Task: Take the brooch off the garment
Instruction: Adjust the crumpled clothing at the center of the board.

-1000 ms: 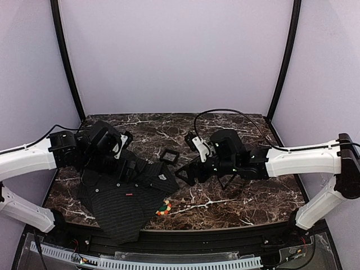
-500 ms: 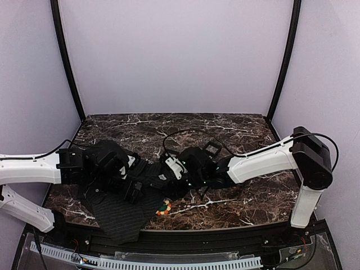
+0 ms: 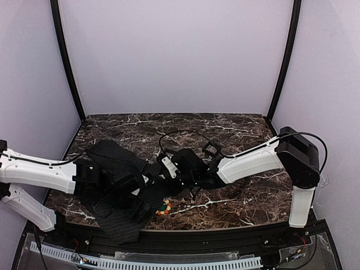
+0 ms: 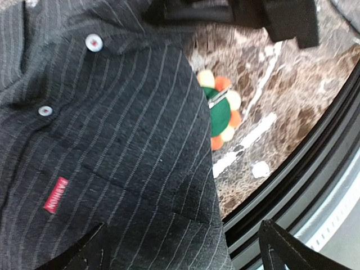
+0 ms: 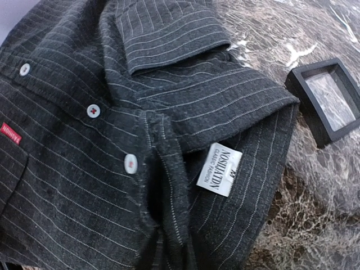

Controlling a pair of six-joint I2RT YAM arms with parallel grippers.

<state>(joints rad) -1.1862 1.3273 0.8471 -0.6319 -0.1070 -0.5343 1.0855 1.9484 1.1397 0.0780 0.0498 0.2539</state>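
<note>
**Q:** What did the surface and the room look like?

**A:** A dark brown marble-patterned table (image 3: 242, 197) with white veins formed the floor of a booth. Plain pale lilac walls (image 3: 180, 56) closed it in at the back and sides. A black pole (image 3: 66, 62) rose at each rear corner. A black rail (image 4: 292, 180) ran along the table's near edge.

**Q:** What lay on the table?

**A:** The garment (image 4: 112, 140), black with fine pale pinstripes, lay crumpled on the left half. It showed small pale buttons (image 4: 94, 42), a red tag (image 4: 56, 194) and a white collar label (image 5: 219, 169). A small black square box (image 5: 326, 101) sat on bare marble just beside the collar.

**Q:** Where was the brooch?

**A:** The brooch (image 4: 220, 115) lay on the marble at the garment's near hem, touching the cloth's edge and close to the front rail. Its green back faced up with a silver pin across it, and orange and cream petals ringed the rim. Whether the pin passed through the cloth could not be told.

**Q:** And how did it lie relative to the jaws?

**A:** The left gripper (image 4: 183, 225) was over the lower part of the garment with its jaws spread wide and nothing between them. The brooch lay ahead of that opening, just past the hem, nearer one finger than the other. The right gripper (image 3: 163, 179) was down at the collar, farther up the garment than the brooch. Its fingers showed close together at the bottom of its own wrist view. From above they were black against black cloth.
</note>
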